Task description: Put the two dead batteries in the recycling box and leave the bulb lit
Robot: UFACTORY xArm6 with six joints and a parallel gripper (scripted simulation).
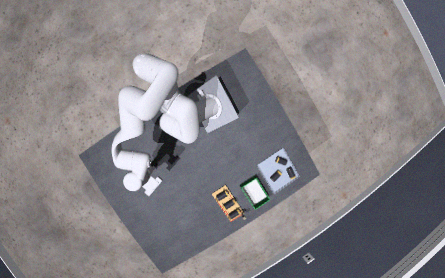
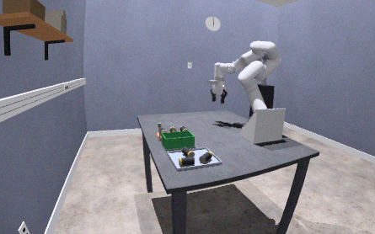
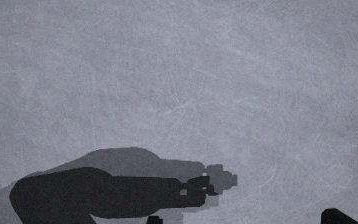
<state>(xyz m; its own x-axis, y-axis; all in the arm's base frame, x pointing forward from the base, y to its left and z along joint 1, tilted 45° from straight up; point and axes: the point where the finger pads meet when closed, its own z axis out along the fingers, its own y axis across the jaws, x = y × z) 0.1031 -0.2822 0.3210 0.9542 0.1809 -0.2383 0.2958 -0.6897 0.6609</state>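
Note:
My gripper (image 2: 219, 96) (image 1: 146, 186) is open and empty, high above the far part of the table (image 1: 185, 225) (image 2: 236, 147), well away from the batteries. In the wrist view only its dark fingertips and the arm's shadow on bare table top show. Three black batteries with orange ends (image 1: 281, 160) (image 1: 275, 175) (image 1: 291, 172) (image 2: 186, 151) (image 2: 186, 161) (image 2: 206, 157) lie loose on a light blue tray (image 1: 267, 167) (image 2: 198, 165). The green recycling box (image 1: 247, 194) (image 2: 178, 140) stands upright beside the tray. An orange holder block (image 1: 221, 190) with batteries (image 2: 173, 129) (image 2: 182, 128) in it stands beyond the box. I cannot tell whether the bulb is lit.
The arm's grey base block (image 1: 222, 112) (image 2: 265, 124) stands on the table's right side in the exterior view. The tray, box and holder stand in a row near one table edge. A wall shelf (image 2: 29, 23) hangs far left.

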